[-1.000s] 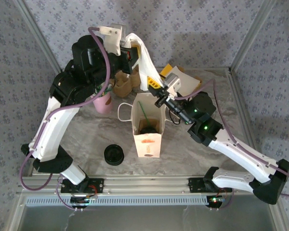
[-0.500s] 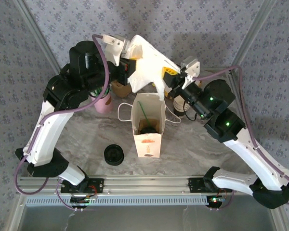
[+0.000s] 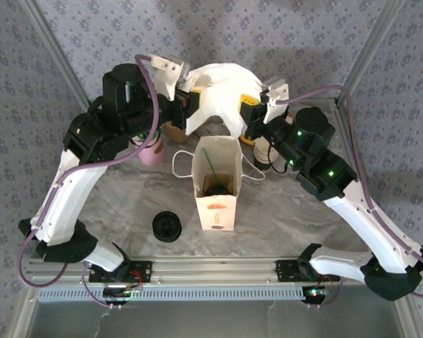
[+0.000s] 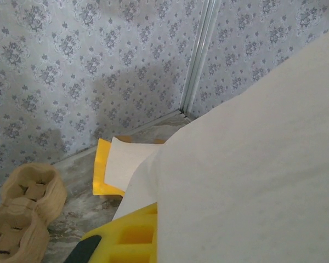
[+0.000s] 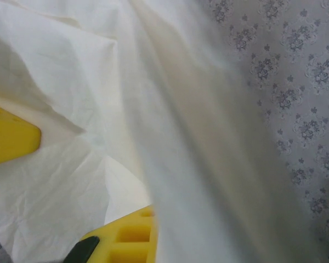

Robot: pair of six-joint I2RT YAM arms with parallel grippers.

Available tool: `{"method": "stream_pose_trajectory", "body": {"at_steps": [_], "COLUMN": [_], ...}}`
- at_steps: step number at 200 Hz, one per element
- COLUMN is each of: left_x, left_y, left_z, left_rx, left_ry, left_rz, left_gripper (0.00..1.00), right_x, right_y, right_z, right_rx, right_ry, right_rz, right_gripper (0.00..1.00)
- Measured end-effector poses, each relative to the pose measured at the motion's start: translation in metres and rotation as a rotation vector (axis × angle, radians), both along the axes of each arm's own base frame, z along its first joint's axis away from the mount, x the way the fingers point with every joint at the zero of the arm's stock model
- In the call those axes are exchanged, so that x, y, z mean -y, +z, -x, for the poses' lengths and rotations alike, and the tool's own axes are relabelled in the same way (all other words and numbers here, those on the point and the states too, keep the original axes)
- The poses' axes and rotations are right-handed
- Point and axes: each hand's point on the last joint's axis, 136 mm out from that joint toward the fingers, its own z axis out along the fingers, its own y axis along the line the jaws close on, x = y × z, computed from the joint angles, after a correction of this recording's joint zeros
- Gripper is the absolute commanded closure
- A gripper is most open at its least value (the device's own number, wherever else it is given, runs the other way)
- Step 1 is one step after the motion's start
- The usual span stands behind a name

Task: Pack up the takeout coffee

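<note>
Top external: left gripper (image 3: pixel 187 105) and right gripper (image 3: pixel 245 114) both clamped on one white paper sheet (image 3: pixel 218 86).

black lid (image 3: pixel 167 227) near front | pink cup (image 3: pixel 153 152) left | cardboard carrier (image 4: pixel 22 205) rear | white sheet (image 3: pixel 215 91) aloft

You've got a white sheet (image 4: pixel 252 164) covering the right side, lying over the yellow claw finger (image 4: pixel 131 241) at bottom. Brown pulp cup carrier (image 4: pixel 22 213) sits lower left on the tabletop (image 4: pixel 71 219). Yellow pad (image 4: pixel 101 172) w/ white slip (image 4: pixel 126 159) lies near the corner post (image 4: pixel 200 55).
</note>
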Motion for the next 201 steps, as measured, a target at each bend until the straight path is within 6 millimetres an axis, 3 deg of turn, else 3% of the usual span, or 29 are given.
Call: {"method": "stream_pose_trajectory", "body": {"at_steps": [47,85,201], "left_x": [0.012,0.024,0.039], "left_y": [-0.004,-0.01,-0.019], "left_z": [0.006,-0.001,-0.004], "left_rx": [-0.027,-0.048,-0.093], "left_ry": [-0.029,-0.031,-0.062], "left_rz": [0.02,0.032,0.047], "left_gripper": [1.0,1.0,1.0], "right_x": [-0.002,-0.013,-0.047], "right_y": [-0.001,0.002,0.008], "right_z": [-0.002,0.004,0.033], "right_rx": [-0.029,-0.041,-0.03], "right_ry": [0.003,0.078,0.35], "right_rz": [-0.035,-0.051,-0.014], "right_gripper": [0.99,0.95,0.52]}}
